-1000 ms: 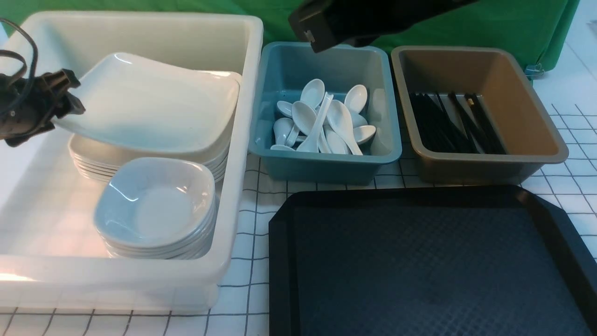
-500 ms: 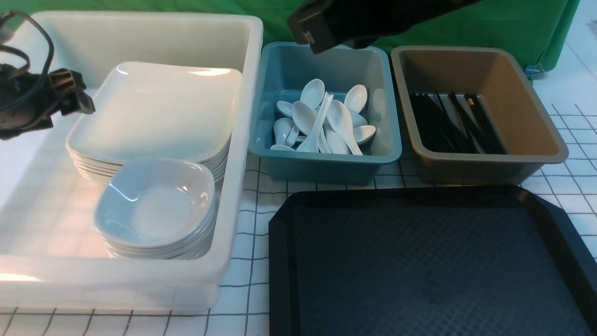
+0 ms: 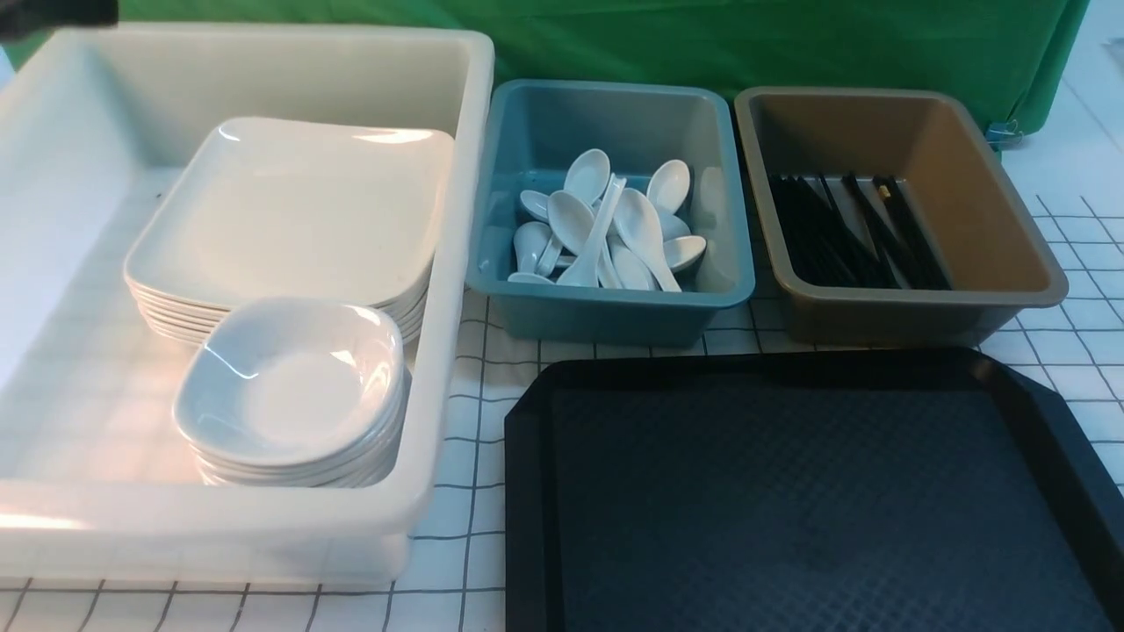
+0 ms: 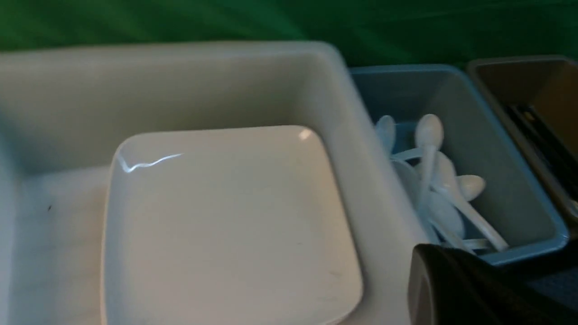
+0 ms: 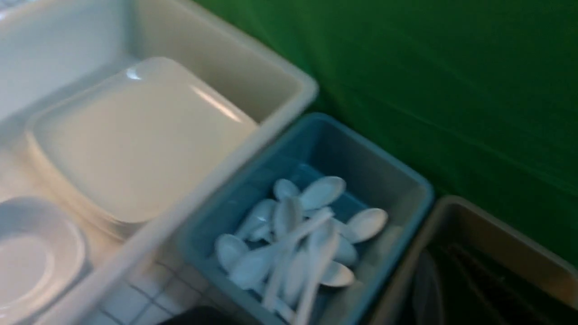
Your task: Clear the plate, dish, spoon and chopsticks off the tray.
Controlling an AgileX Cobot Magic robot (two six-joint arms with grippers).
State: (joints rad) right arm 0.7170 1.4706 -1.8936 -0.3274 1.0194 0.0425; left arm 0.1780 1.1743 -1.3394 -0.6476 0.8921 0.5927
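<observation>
The black tray (image 3: 790, 491) lies at the front right with nothing on it. The large white plate (image 3: 299, 211) lies flat on top of a stack of plates in the white tub (image 3: 457, 263); it also shows in the left wrist view (image 4: 226, 225). A stack of small dishes (image 3: 290, 386) stands in front of it. White spoons (image 3: 606, 228) lie in the teal tub (image 3: 615, 303). Black chopsticks (image 3: 852, 237) lie in the brown tub (image 3: 992, 219). Of my left gripper only one dark finger (image 4: 456, 289) shows, off to the side above the tub's wall, holding nothing. My right gripper's jaws are too blurred to make out.
A dark part of my left arm (image 3: 53, 13) sits at the top left corner. A green cloth (image 3: 790, 44) hangs behind the tubs. The table has a white checked cover (image 3: 474, 456).
My left gripper let go of the plate, which dropped flat onto the stack. The left arm rose away to the top left corner. The right arm left the front view.
</observation>
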